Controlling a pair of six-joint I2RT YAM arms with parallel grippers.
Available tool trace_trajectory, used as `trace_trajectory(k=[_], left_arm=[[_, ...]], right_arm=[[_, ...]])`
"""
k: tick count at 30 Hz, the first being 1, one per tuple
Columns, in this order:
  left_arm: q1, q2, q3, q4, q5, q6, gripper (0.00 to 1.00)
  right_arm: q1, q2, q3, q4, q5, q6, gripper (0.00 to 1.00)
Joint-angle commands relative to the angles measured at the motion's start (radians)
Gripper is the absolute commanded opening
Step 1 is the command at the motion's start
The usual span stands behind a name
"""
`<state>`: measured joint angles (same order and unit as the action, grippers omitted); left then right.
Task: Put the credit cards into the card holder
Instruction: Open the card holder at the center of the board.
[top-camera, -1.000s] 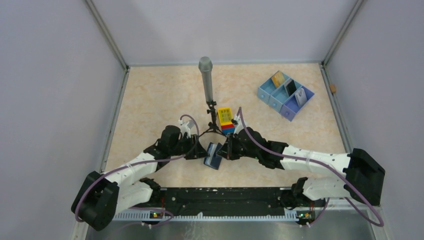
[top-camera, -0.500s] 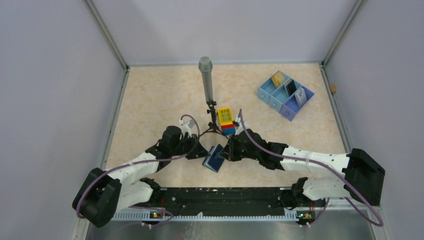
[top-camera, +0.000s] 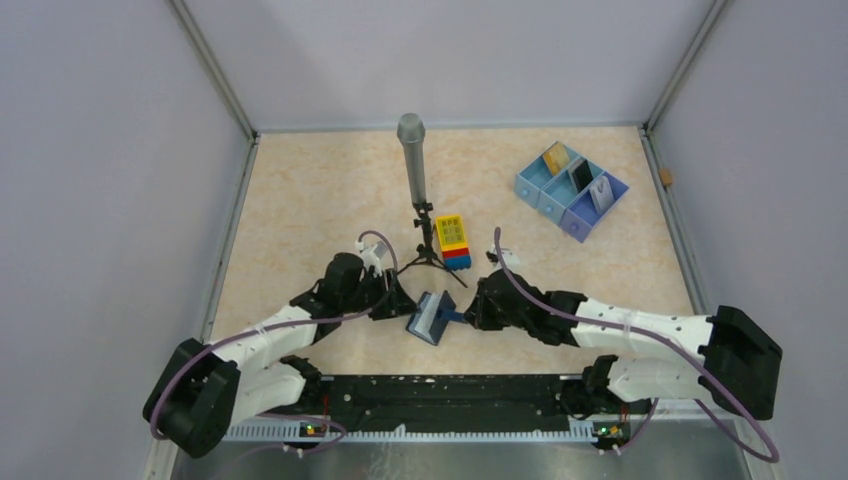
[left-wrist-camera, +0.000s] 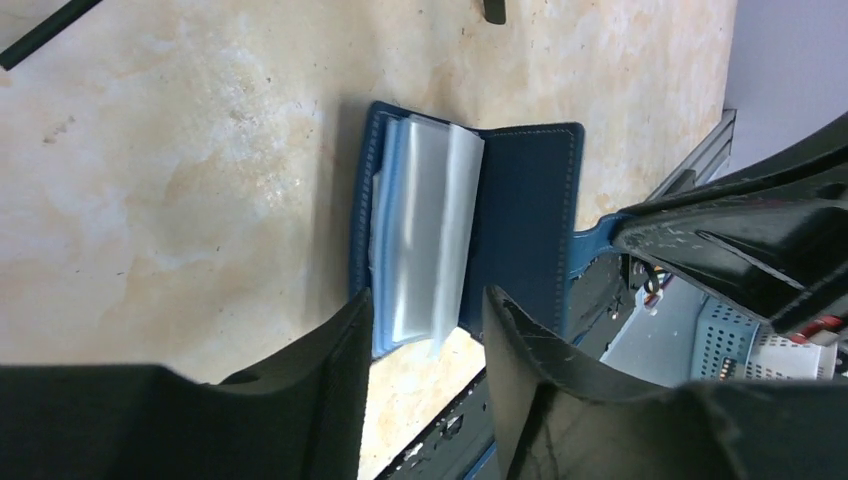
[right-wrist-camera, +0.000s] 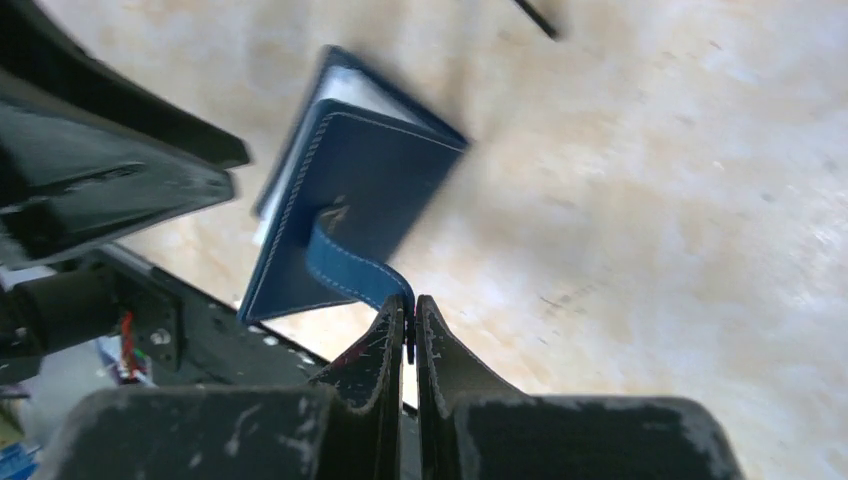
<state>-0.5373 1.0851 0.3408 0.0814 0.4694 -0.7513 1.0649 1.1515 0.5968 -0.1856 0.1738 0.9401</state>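
The card holder (top-camera: 431, 318), a navy wallet, lies open on the table between both arms. Its clear sleeves (left-wrist-camera: 428, 230) and navy cover (left-wrist-camera: 522, 215) show in the left wrist view. My left gripper (left-wrist-camera: 428, 296) is open, its fingertips standing either side of the sleeves' near end without pinching them. My right gripper (right-wrist-camera: 410, 303) is shut on the wallet's snap tab (right-wrist-camera: 345, 268) and stays just right of the wallet (top-camera: 463, 314). The credit cards sit far off in a pale blue tray: gold (top-camera: 556, 157), dark (top-camera: 580, 175), pale (top-camera: 601, 193).
The three-compartment tray (top-camera: 541, 195) stands at the back right. A grey microphone (top-camera: 411, 150) on a small tripod and a yellow-topped toy brick block (top-camera: 453, 240) stand just behind the wallet. Metal rails edge the table on both sides.
My right arm has drawn back to the right with the snap tab, and the wallet has swung open and lies flatter. The left arm has barely shifted.
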Motion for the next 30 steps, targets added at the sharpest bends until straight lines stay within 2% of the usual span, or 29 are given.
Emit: trace_trajectory(k=[1, 5, 9, 19, 26, 27, 28, 30], left_arm=[[-0.003, -0.049, 0.047, -0.051, -0.043, 0.028, 0.50], [-0.002, -0.069, 0.044, -0.046, -0.044, 0.012, 0.59], [-0.001, -0.062, 0.026, -0.008, -0.023, -0.013, 0.62], [-0.011, 0.025, -0.027, 0.166, 0.065, -0.082, 0.69], [-0.091, 0.147, -0.010, 0.294, 0.077, -0.133, 0.72], [-0.104, 0.155, -0.005, 0.305, 0.069, -0.139, 0.72], [-0.114, 0.161, 0.001, 0.313, 0.061, -0.142, 0.72], [-0.128, 0.166, 0.015, 0.315, 0.044, -0.142, 0.71]], right_arm=[[0.014, -0.054, -0.037, -0.176, 0.103, 0.076, 0.00], [0.014, -0.060, -0.052, -0.294, 0.167, 0.121, 0.00], [0.014, -0.058, -0.076, -0.353, 0.214, 0.161, 0.00], [0.014, -0.072, -0.121, -0.332, 0.228, 0.187, 0.00], [0.014, -0.096, -0.129, -0.295, 0.217, 0.180, 0.00], [0.014, -0.101, -0.125, -0.303, 0.219, 0.179, 0.01], [0.014, -0.108, -0.109, -0.327, 0.226, 0.178, 0.07], [0.014, -0.132, -0.085, -0.367, 0.238, 0.178, 0.23]])
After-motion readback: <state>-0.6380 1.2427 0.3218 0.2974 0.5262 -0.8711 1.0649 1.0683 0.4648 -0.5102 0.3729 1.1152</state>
